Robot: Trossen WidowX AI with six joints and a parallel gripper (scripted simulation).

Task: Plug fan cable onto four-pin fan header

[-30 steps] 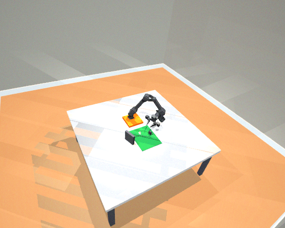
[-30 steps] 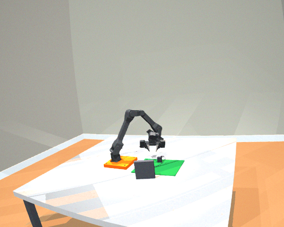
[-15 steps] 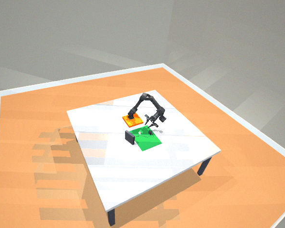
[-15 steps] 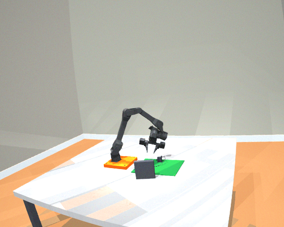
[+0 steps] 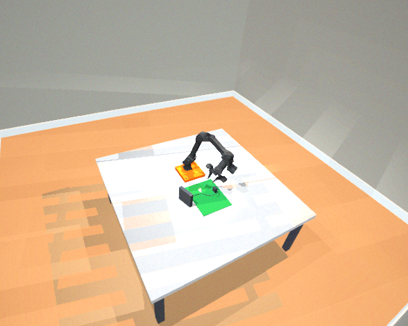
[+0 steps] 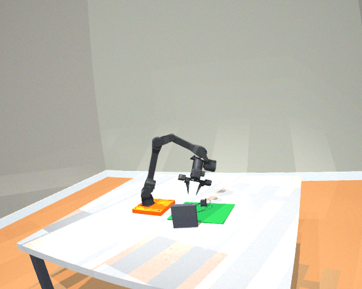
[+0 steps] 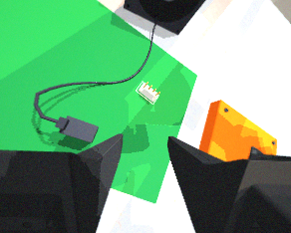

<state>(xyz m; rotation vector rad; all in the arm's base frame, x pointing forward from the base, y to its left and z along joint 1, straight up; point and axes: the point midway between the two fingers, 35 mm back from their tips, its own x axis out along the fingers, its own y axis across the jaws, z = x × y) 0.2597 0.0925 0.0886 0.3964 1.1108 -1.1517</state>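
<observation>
The dark plug is on the green board, apart from the header. The white four-pin header has its gold pins bare; the exterior view does not show it. A thin cable runs from the plug to the dark fan, which stands at the board's edge. My gripper is open and empty, above the board's edge. In the wrist view the plug lies left of the fingertips, the header beyond them.
The arm's orange base plate is beside the board, on the right in the wrist view. The cable lies in a loose curve over the board. All stand on a white table.
</observation>
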